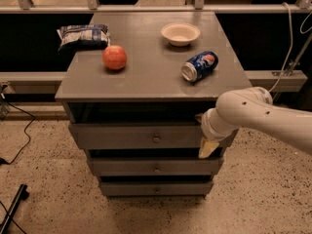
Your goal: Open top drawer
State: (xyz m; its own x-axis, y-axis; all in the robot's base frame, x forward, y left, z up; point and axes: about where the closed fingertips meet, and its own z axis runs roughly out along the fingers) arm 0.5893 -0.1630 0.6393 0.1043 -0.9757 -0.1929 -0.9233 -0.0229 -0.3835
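- My tool [204, 133] is at the right end of the top drawer [126, 136], against its grey front and just under the overhanging edge of the table [146, 84].
- My tool is apart; my own pale wrist covers most of it. A yellowish tip shows at the drawer's lower edge and a darker one at its upper edge.
- My arm [265, 118] comes in from the right side of the view, white and rounded, at the height of the drawer front.
- The top drawer sits directly below the table top, with a dark gap above its front. Its small round knob [156, 139] is at the middle of the front, well to the left of my tool and untouched.
- Below it are the middle drawer [146, 167] and the bottom drawer [146, 188], each narrower and shallower than the one above.
- On the table top, a red apple [114, 57] stands near the left side, with a crumpled snack bag [83, 35] behind it at the left edge.
- A cream bowl [180, 33] sits upright toward the back right.
- A blue soda can [199, 66] lies on its side in front of the bowl, its top end facing the front left.
- The floor [48, 179] is speckled, and a dark cable [22, 147] runs across it at the left.
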